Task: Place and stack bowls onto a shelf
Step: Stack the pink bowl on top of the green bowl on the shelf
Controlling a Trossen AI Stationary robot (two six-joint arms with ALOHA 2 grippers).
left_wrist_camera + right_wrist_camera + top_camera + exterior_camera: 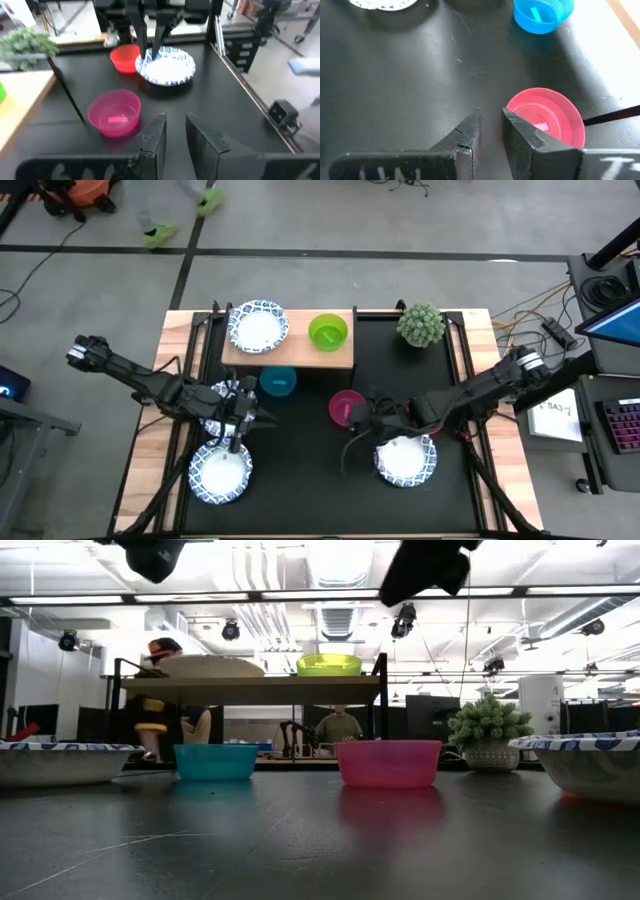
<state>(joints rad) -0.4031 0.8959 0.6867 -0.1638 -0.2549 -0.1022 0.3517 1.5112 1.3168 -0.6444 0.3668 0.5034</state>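
The wooden shelf (287, 352) carries a white blue-rimmed bowl (258, 327) and the green bowl (328, 332). On the table stand the teal bowl (278, 382), the magenta bowl (347, 407) and three more white bowls: one (215, 412) partly under my left arm, one (221, 473) near the near edge, one (405, 460) on the right. The red bowl (125, 57) sits beside that last one. My left gripper (262, 418) hovers mid-table, narrowly open and empty. My right gripper (490, 122) hovers beside the magenta bowl (545, 117), narrowly open and empty.
A spiky green plant (421, 325) stands at the far right of the table, beside the shelf. Bare black tabletop (300, 480) lies between the near white bowls. The two grippers face each other across a short gap. People show in the room beyond the table (340, 725).
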